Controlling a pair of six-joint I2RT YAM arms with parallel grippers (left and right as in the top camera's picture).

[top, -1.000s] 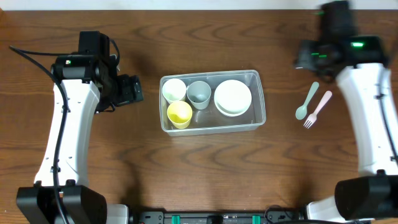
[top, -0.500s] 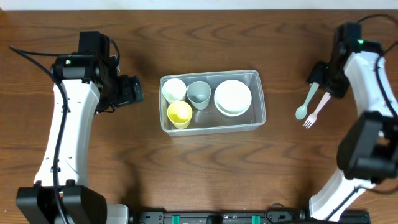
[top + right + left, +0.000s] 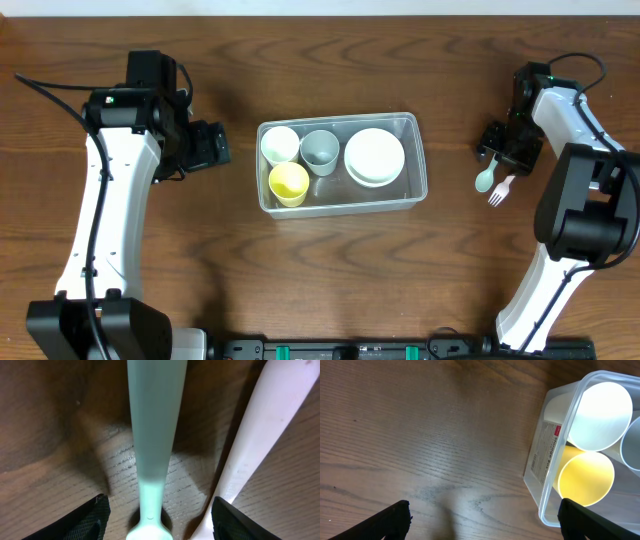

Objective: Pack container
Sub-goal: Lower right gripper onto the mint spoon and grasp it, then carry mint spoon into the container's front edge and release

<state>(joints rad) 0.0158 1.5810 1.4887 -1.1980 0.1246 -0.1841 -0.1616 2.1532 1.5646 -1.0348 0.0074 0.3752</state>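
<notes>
The clear plastic container (image 3: 418, 160) sits mid-table and holds a white cup (image 3: 280, 145), a grey cup (image 3: 320, 150), a yellow cup (image 3: 289, 183) and stacked white bowls (image 3: 374, 156). Its corner with the white and yellow cups shows in the left wrist view (image 3: 547, 485). A mint green spoon (image 3: 485, 179) and a pink fork (image 3: 501, 190) lie on the table at the right. My right gripper (image 3: 497, 152) is low over them, open, its fingers straddling the spoon handle (image 3: 152, 435), with the fork handle (image 3: 265, 430) beside. My left gripper (image 3: 222, 145) is open and empty, left of the container.
The wood table's far edge runs along the top of the overhead view. Bare wood lies under the left gripper (image 3: 481, 525).
My right arm has swung down and toward the spoon and fork, ending low over them with its fingers either side of the spoon handle. The left arm has not moved.
</notes>
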